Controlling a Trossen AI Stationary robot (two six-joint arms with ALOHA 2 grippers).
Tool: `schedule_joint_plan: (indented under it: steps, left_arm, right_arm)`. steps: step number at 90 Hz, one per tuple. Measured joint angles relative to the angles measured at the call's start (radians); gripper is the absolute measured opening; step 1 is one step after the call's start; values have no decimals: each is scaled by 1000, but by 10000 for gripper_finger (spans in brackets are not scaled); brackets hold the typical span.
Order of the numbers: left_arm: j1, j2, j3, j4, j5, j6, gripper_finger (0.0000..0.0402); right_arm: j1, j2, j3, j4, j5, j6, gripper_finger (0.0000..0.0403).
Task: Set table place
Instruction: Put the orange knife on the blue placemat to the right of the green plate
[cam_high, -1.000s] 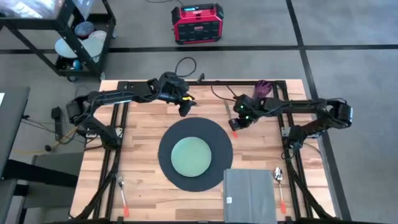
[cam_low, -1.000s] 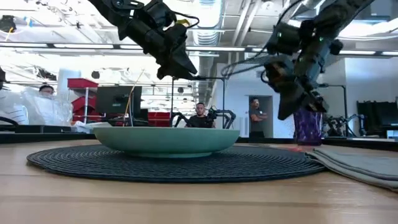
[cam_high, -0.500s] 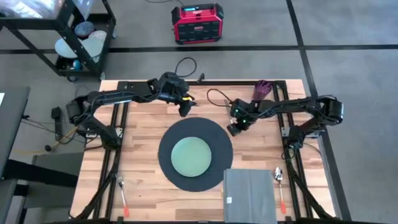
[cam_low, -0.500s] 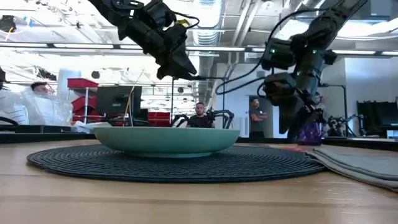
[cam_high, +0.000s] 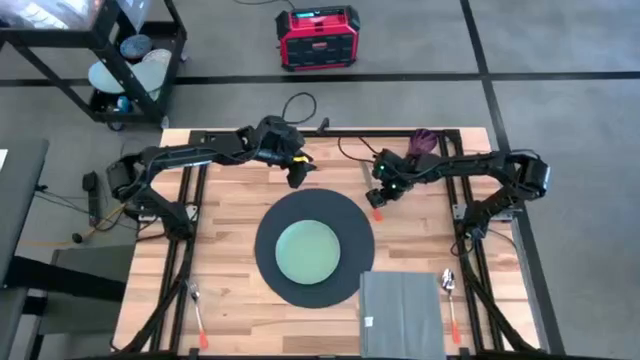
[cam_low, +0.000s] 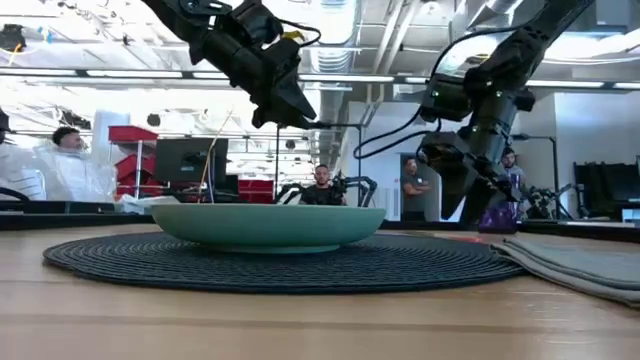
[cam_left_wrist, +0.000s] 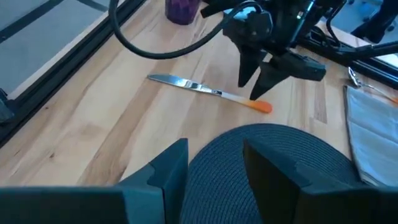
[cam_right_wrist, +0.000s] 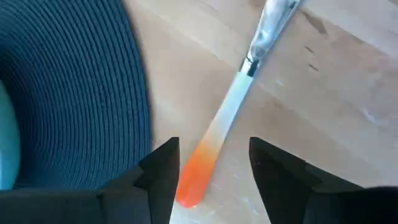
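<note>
The right gripper, jaws parted, hangs over the knife's orange handle lying on the table just beside the placemat, so it should descend squarely and close mid-handle without snagging the mat; no writing is readable.

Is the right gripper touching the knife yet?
Cannot tell. In the right wrist view the open right gripper straddles the knife's orange handle end, bare wood showing beside each finger, but no view settles height above it.
</note>
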Motion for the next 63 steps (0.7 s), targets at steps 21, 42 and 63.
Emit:
schedule_joint_plan:
  steps: [21, 42, 63]
  left_arm:
    - [0, 0, 0, 5, -1, -25, 139]
    - [0, 0, 0, 3, -1, -39, 139]
    - [0, 0, 0, 4, -1, -44, 139]
  right_arm:
    - [3, 83, 46, -63, 0, -24, 180]
    - [22, 192, 183, -203, 23, -108, 180]
    - [79, 288, 271, -296, 112, -113, 180]
